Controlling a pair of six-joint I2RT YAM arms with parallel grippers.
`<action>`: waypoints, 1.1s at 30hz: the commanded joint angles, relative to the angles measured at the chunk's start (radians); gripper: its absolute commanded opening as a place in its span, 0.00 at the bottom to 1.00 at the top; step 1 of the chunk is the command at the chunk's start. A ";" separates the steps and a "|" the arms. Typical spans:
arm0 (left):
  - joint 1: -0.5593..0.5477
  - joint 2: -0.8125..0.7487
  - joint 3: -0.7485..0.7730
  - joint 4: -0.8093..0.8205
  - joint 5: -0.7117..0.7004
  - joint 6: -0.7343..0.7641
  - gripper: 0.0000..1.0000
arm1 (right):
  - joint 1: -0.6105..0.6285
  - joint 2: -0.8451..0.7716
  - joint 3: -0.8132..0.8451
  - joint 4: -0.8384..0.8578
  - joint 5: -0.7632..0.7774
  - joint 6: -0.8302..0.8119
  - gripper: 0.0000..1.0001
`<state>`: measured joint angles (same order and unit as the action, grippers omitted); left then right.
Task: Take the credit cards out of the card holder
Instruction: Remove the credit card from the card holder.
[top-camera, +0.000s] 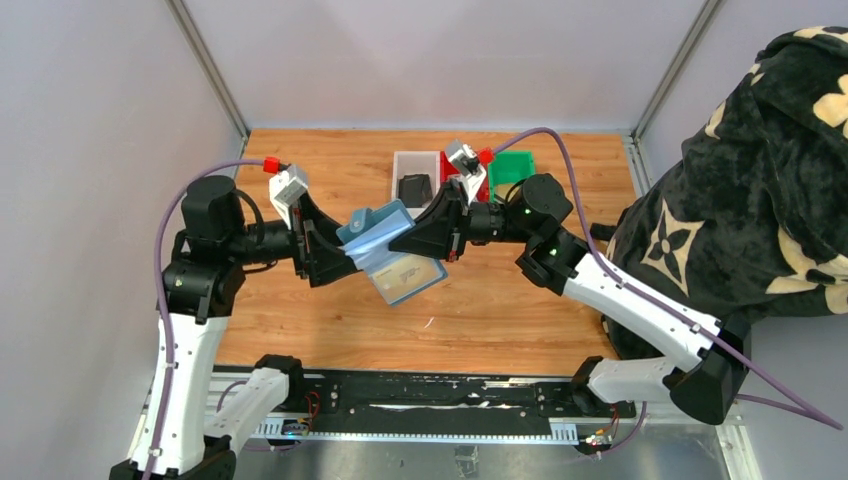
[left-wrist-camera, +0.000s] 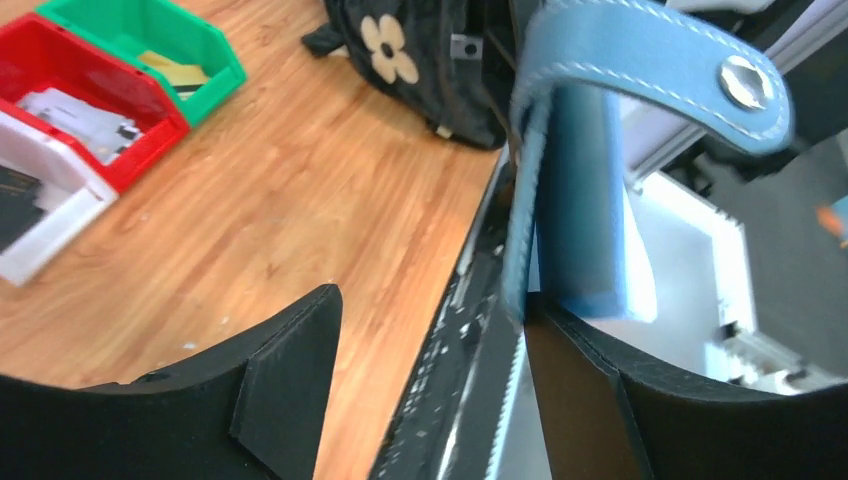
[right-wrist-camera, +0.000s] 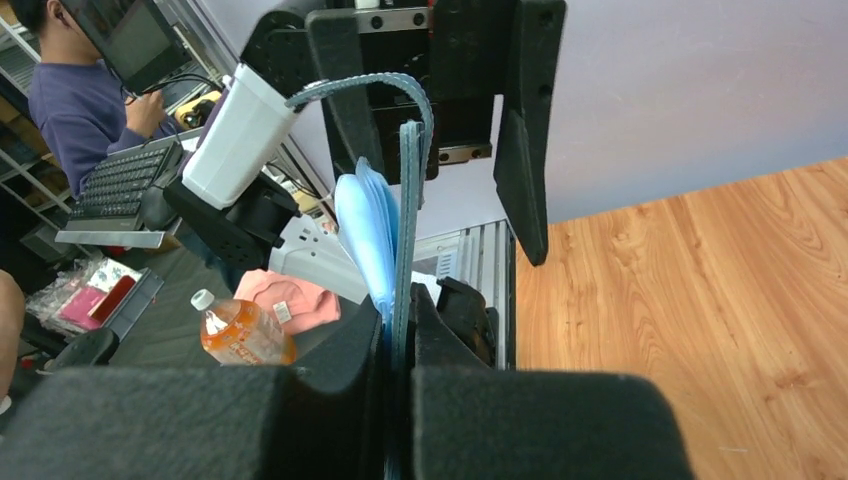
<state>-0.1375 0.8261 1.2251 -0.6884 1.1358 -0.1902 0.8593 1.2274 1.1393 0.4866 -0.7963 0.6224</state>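
The card holder (top-camera: 372, 237) hangs on edge in the air over the middle of the table (top-camera: 300, 190), between the two arms. The right gripper (right-wrist-camera: 398, 345) is pinched tight on one edge of it, while the left gripper (left-wrist-camera: 430, 310) stands wide apart around it, one finger (left-wrist-camera: 590, 400) touching its side and the other well off. Its strap (left-wrist-camera: 650, 60) arches over the top edge; bare wood lies below, a row of bins (top-camera: 512, 162) sits at the far edge behind the right gripper, and a black flowered cloth (top-camera: 740, 200) crowds the right edge.

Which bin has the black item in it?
The white bin, leftmost in the top view; the red bin holds pale papers, the green bin something yellowish.
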 joint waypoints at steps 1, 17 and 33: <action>-0.002 -0.007 0.055 -0.358 0.003 0.425 0.72 | -0.014 -0.039 0.005 -0.049 0.066 -0.031 0.00; -0.002 0.017 0.070 -0.368 0.025 0.494 0.57 | 0.020 0.044 0.040 -0.003 0.015 0.037 0.00; -0.002 -0.020 0.017 -0.153 -0.044 0.227 0.26 | 0.068 0.094 0.045 -0.008 0.024 0.027 0.06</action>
<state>-0.1390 0.8146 1.2724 -0.9279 1.1404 0.1192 0.9016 1.3029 1.1557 0.4362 -0.7589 0.6395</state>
